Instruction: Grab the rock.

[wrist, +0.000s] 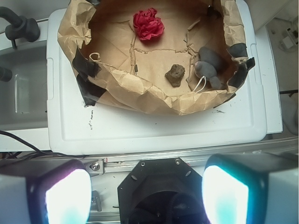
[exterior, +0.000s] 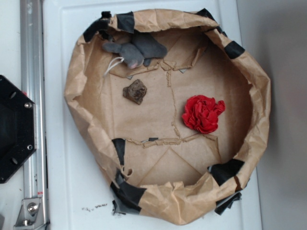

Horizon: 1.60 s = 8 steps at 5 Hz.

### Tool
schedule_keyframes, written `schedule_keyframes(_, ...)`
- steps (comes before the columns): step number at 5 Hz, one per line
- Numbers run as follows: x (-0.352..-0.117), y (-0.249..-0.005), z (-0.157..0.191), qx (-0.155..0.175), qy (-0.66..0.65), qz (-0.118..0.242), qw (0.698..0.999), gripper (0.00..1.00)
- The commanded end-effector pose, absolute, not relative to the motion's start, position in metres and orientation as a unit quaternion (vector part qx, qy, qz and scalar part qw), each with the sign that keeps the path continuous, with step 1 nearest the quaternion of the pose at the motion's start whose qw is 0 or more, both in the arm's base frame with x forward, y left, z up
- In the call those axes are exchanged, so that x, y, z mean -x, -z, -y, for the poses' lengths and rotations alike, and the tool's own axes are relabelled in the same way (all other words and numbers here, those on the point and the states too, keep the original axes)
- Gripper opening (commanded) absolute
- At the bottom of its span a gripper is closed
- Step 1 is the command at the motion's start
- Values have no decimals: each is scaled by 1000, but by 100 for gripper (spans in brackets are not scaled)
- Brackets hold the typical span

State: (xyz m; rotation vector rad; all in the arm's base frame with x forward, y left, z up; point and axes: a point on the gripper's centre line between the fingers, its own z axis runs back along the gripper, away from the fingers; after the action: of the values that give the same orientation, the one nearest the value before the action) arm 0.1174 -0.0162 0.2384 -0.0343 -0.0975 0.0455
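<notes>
outside bin, gripper [wrist: 147, 196] wide open, empty, well off rock [wrist: 175, 74].

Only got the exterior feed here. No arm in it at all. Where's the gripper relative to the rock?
Observer: Wrist view shows the gripper open, back over the robot's base, outside the paper basket, well short of the rock.
Operator: Anything between it and the rock?
Observer: Only the basket's near wall and a strip of white lid; the fingers hold nothing.
Operator: Mouse toy crowding the rock?
Observer: From the wrist the grey mouse sits right of the rock with a gap; its white string loops closer but does not touch it.
Operator: Flower?
Observer: The red flower lies at the far side, apart from the rock.
</notes>
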Motion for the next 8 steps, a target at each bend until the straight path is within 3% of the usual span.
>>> schedule_keyframes(1, -117, -238, 16, 17, -23, 49, 998, 100)
schedule_keyframes(2, -166, -209, -8, 39, -145, 114, 982, 100)
schedule_keyframes(3, -209, -183, -24, 16, -264, 144, 954, 100)
schedule_keyframes(4, -233, -146, -40, 10, -371, 145, 917, 100)
schedule_keyframes(5, -231, -101, -42, -50, -411, 82, 907, 100)
schedule_keyframes(8, -231, -101, -42, -50, -411, 82, 907, 100)
